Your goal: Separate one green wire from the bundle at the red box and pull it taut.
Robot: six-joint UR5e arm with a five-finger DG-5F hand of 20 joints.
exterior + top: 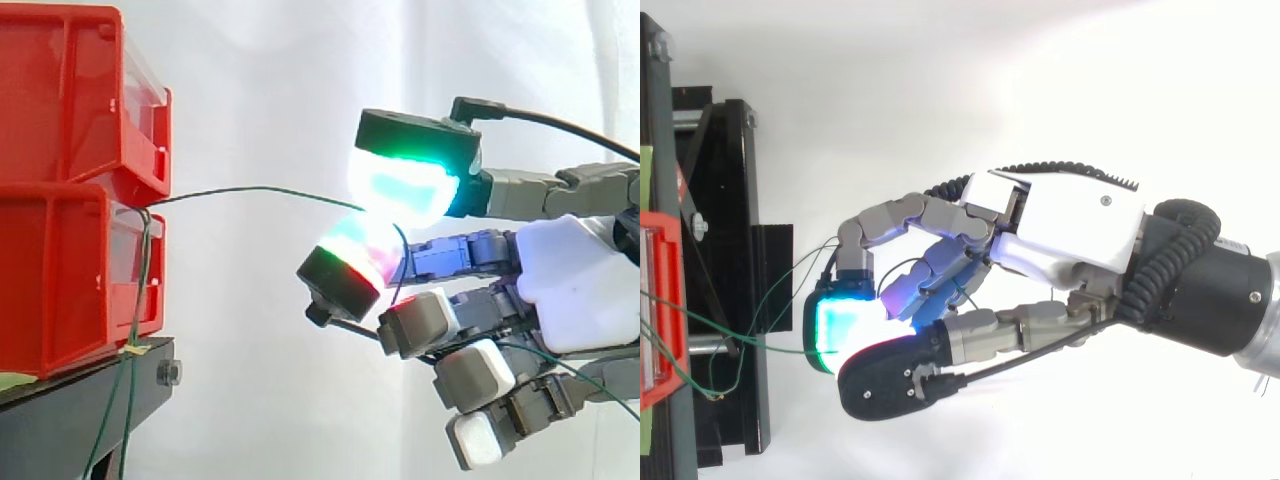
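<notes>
Red bins sit stacked on a black stand at left. Well right of them, the hand pinches one green wire between two glowing pads. The wire spans from the bins in a shallow arc, and the bundle hangs down.

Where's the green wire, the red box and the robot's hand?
green wire (260,188): side view, the stretched part between box and hand.
red box (55,285): side view, the lower one's side wall.
hand (575,285): side view, its white palm.
</notes>
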